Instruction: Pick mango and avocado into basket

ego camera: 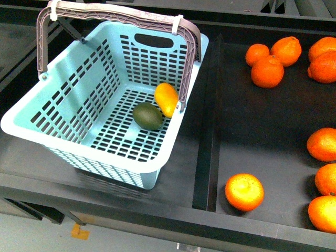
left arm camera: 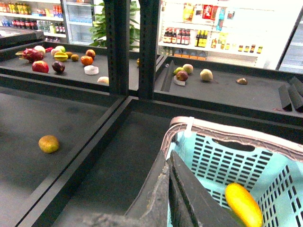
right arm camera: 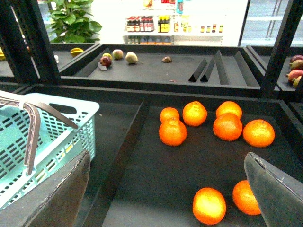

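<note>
Front view: avocado [ego camera: 148, 116] (unseen elsewhere)

Surface: black display surface [ego camera: 184, 173] split by a raised black divider [ego camera: 209, 126] running top to bottom, right of frame centre.
Left section: the turquoise basket [ego camera: 79, 142] sits directly on it, tilted.
Right section: oranges [ego camera: 244, 192] lie on it, a cluster at upper right, others along the right edge.

mango [ego camera: 166, 98] and avocado [ego camera: 148, 116] inside basket [ego camera: 31, 128]
</note>
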Controlling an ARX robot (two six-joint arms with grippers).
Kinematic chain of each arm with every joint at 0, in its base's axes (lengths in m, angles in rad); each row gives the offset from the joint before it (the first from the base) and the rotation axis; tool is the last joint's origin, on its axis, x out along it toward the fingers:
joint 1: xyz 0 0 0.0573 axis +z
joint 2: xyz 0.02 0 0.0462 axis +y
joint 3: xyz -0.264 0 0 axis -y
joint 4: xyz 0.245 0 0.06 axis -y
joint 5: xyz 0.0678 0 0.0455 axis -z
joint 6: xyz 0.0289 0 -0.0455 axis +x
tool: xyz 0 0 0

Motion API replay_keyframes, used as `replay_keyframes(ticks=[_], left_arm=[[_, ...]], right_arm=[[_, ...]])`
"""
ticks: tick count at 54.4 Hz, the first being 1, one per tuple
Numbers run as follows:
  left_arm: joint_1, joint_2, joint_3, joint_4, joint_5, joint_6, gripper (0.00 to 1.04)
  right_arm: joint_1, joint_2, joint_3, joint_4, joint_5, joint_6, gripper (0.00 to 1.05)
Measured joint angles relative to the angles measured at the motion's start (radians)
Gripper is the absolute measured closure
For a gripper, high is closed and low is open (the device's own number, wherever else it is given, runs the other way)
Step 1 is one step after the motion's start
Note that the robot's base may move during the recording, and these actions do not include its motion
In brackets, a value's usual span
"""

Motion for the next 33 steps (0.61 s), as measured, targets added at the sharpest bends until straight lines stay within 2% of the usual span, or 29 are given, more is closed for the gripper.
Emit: replay_keyframes(ticks=[7,10,13,33], left_arm=[[0.021,-0.09,-0.06,-0.049,0.029,0.003,1.03],[0.063,-0.144,-0.077,-0.081,0.083,0.004,1.03],[0.086,-0.195,-0.091,-0.115,0.085,0.005,1.03],[0.091,-0.546,-0.158,-0.399,0.094,0.007,1.03]], right_arm=[[0.0,0.0,0.0,0.0,0.0,0.0,0.09],[0.0,0.0,0.0,0.0,0.0,0.0,0.09],[0.0,0.0,0.0,0.0,0.0,0.0,0.09],[0.0,0.0,0.0,0.0,0.0,0.0,0.09]])
